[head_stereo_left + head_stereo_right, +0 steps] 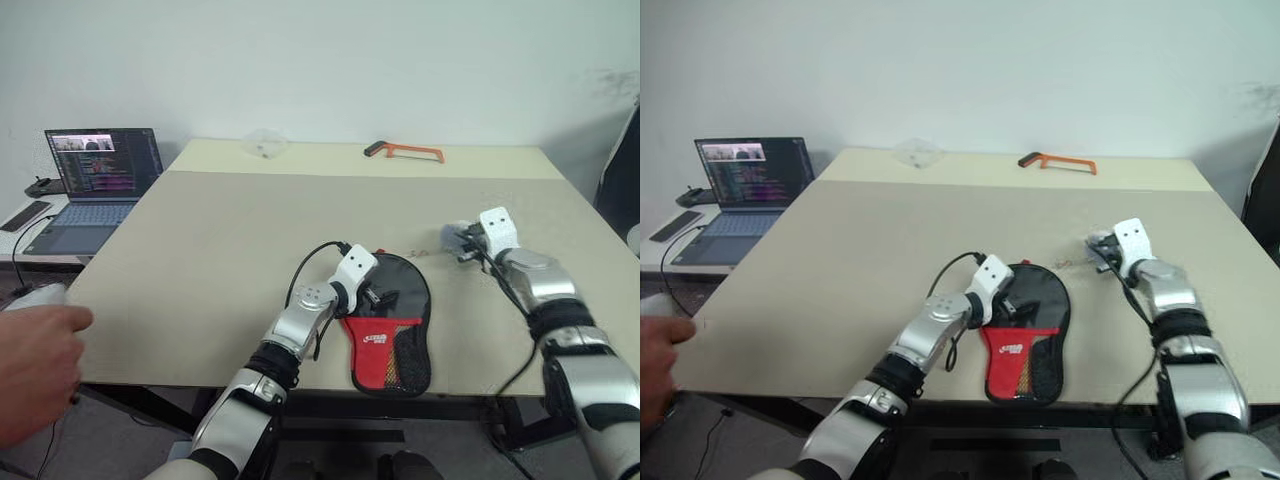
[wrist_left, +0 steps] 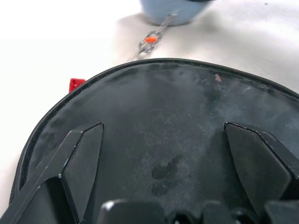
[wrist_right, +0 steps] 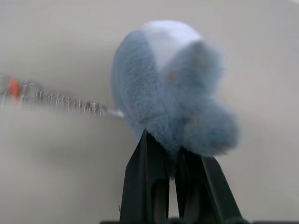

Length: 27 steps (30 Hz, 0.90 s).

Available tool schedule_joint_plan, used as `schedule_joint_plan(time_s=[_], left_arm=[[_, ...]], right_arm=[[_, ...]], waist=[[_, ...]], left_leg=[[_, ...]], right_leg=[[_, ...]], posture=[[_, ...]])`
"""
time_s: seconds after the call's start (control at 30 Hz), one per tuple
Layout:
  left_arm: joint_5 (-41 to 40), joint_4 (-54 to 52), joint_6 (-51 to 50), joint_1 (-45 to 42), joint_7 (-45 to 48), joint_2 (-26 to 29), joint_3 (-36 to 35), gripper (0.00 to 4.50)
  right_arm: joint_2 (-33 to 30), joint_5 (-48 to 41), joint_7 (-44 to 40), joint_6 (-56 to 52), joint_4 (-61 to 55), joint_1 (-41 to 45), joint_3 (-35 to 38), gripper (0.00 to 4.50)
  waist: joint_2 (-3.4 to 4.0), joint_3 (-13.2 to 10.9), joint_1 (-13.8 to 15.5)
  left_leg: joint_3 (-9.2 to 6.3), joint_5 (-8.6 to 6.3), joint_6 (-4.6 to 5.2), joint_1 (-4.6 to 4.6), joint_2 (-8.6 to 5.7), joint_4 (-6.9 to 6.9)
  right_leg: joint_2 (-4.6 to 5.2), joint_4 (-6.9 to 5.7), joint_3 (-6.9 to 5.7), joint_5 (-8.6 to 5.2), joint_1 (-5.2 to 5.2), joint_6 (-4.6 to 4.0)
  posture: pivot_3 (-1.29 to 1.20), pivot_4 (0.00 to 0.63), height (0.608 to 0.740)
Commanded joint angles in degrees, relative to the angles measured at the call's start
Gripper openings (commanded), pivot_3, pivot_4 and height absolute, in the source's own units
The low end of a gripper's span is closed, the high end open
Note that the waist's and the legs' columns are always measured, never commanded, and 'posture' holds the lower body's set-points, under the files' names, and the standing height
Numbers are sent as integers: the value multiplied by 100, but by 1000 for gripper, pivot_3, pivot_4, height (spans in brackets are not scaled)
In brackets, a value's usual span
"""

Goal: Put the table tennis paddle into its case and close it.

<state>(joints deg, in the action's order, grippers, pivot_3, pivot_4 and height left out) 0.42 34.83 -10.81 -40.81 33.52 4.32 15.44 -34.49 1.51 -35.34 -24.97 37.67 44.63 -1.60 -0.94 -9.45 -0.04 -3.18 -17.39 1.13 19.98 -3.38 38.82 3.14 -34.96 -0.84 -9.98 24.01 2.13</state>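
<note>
The case (image 1: 395, 340) lies flat near the table's front edge, black round part away from me, red logo panel and mesh pocket toward me. My left gripper (image 1: 378, 292) hovers low over its black round part (image 2: 159, 102), fingers (image 2: 84, 163) spread open with nothing between them. A thin chain (image 3: 70, 105) runs from the case to the fuzzy blue-and-white plush toy (image 3: 173, 88). My right gripper (image 3: 170, 149) is shut on the toy's lower edge, to the right of the case (image 1: 462, 243). The paddle is out of view.
An orange-handled hacksaw (image 1: 405, 151) and a clear plastic item (image 1: 265, 145) lie at the table's far edge. An open laptop (image 1: 100, 185) and a phone (image 1: 27, 215) sit on a side table at left. A person's hand (image 1: 35, 365) is at the front left.
</note>
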Motion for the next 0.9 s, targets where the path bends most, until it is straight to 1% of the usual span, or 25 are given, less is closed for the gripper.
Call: schedule_joint_plan(time_s=[0.03,0.1,0.23,0.47,0.57,0.7,0.9], left_arm=[[323,643,-157,226,39,92,216,4500],[334,705,-135,194,58,76,236,4500],[349,849,-93,90,73,22,238,4500],[444,1220,-19,-105,33,-75,286,4500],[492,1347,-16,-169,14,-110,318,4500],[523,1469,-44,-238,-5,-168,349,4500],[578,1471,-117,-232,24,-252,386,4500]], right_arm=[[-762,-115,-1164,-789,-1825,-553,-334,7],[-1263,-175,-1735,-922,-2685,-924,-488,7],[-2003,-288,-2483,-867,-3767,-1358,-538,7],[-2692,-437,-3284,-398,-4718,-2051,-659,7],[-3088,-428,-3618,-158,-5043,-2562,-653,7],[-3131,-804,-3683,-77,-5480,-3093,-341,7],[-3359,-1072,-3860,-107,-6132,-3785,-130,7]], waist=[[5,3,10],[6,4,7],[3,2,7],[-12,0,56],[-12,0,80],[-16,2,128],[-21,2,150]], left_leg=[[-1,-1,0,0,0,0],[-2,-1,-1,-2,3,1],[3,-2,-2,-6,0,1],[-14,-5,-3,-8,-3,1],[-13,-11,-1,-6,-4,0],[-20,-18,-9,-8,5,-1],[-28,-21,-11,-5,5,-1]], right_leg=[[1,0,-1,-1,0,2],[0,1,-4,-3,-2,5],[-1,1,-13,-9,-8,17],[0,13,-16,-18,-20,34],[5,17,-13,-19,-21,35],[8,26,-18,-21,-25,37],[9,35,-26,-22,-31,37]], posture=[[0,150,740],[0,150,740],[0,150,740],[0,150,740],[0,150,740],[0,150,740],[0,150,740]])
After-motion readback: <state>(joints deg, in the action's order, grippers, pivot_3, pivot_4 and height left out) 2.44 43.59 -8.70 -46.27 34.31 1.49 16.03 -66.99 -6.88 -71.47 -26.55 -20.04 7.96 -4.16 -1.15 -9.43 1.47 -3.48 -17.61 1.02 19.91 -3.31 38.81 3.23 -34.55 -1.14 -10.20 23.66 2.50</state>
